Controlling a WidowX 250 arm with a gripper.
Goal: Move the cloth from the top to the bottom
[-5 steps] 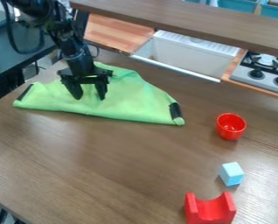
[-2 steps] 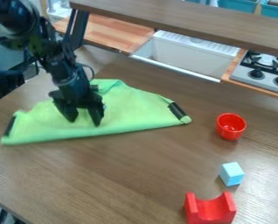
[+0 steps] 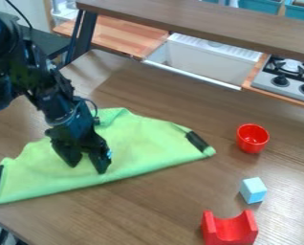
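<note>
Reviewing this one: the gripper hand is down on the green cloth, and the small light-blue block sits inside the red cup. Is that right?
Not quite: the camera view shows the light-blue block on the table, outside the red cup. The hand is indeed down on the green cloth.

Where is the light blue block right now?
In the camera view, the light blue block stands on the table's right side, between the red cup and the red cradle-shaped block, closer to the cradle-shaped one.

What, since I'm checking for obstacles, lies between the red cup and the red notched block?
In the camera view, a light blue cube lies between the red cup and the red notched block.
</note>
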